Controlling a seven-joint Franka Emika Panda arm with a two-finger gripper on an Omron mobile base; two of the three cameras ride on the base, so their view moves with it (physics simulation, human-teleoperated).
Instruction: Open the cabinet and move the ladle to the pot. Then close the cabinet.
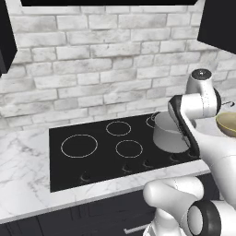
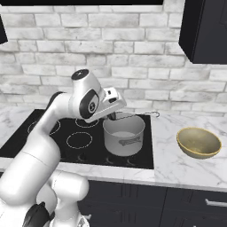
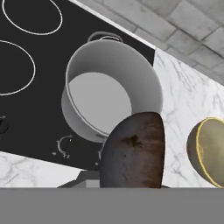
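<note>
The black wall cabinet (image 2: 205,31) hangs well above and to the right of the hand, its door shut.

Below the hand the marble desk (image 2: 186,166) carries a black cooktop (image 1: 92,156), and the hand (image 2: 116,116) hovers over the cooktop's right end, because that is where the pot stands.

The silver-grey pot (image 3: 109,94) sits directly below and just ahead of the hand, on the right-hand burners, mouth up and with nothing in it, ready to take the ladle. A thin wire handle sticks out from its far rim.

Well off to the hand's right, on bare marble, rests a yellowish bowl (image 2: 199,142), apart from the pot and no part of this job.

The ladle (image 3: 133,151) is the dark, mottled brown rounded shape rising right in front of the hand's camera, its bowl end hanging over the pot's near rim. I judge the hand is clamped on its handle, though the fingers themselves are hidden behind it, so I can't see the grip itself. It is held above the pot so that letting go drops it inside.
</note>
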